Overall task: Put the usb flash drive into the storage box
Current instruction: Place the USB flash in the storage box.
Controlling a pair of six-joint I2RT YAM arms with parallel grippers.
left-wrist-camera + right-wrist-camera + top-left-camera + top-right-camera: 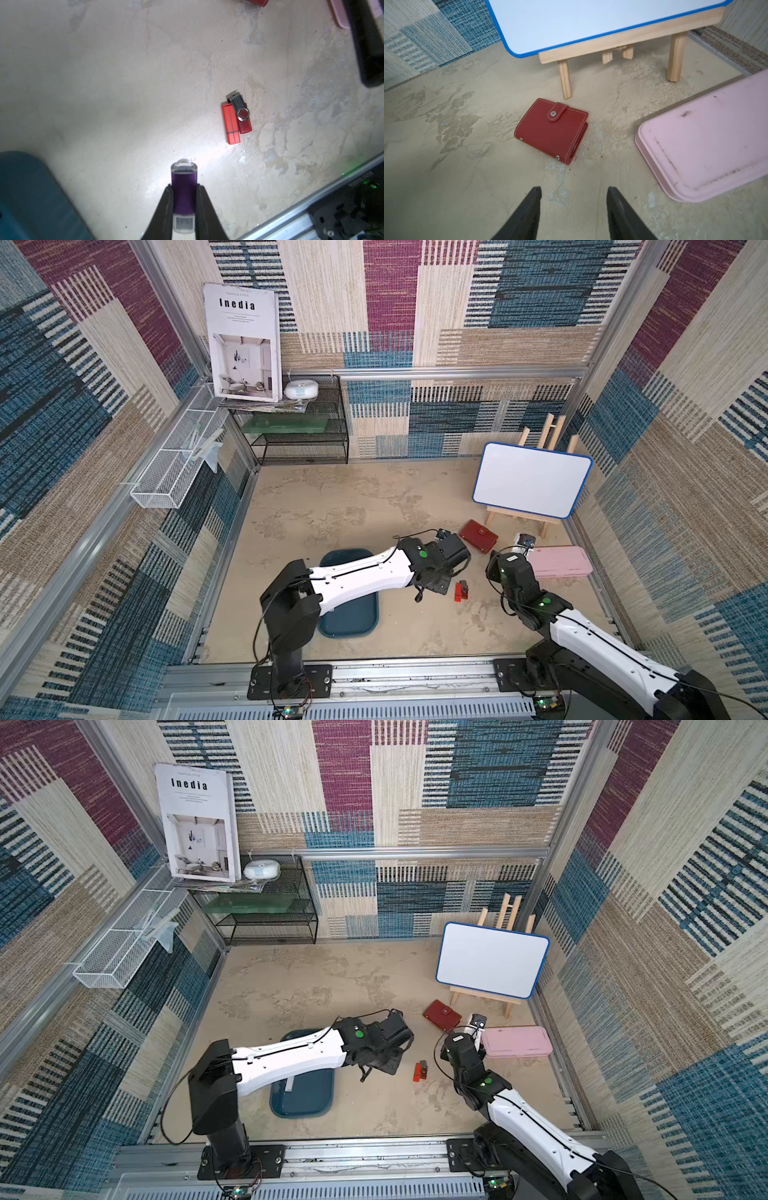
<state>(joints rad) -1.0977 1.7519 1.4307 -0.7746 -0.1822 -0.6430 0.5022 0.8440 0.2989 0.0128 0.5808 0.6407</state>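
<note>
My left gripper point(184, 187) is shut on a purple usb flash drive point(184, 176) with a clear cap, held well above the table. The storage box point(31, 197), a shallow dark teal tray, lies close beside it; in both top views the box point(357, 618) point(307, 1094) sits partly under the left arm. A small pale stick point(289, 1084) lies inside it. Two more drives rest side by side on the table: an orange-red one point(231, 124) and a red swivel one point(242, 112), also seen as a red pair point(460, 591). My right gripper point(574, 191) is open and holds nothing.
A red wallet point(552, 129) lies ahead of the right gripper, with a flat pink case point(708, 141) beside it. A whiteboard on a wooden easel point(532, 479) stands at the back right. A black wire shelf point(299, 427) and a white wire basket point(174, 472) are at the back left.
</note>
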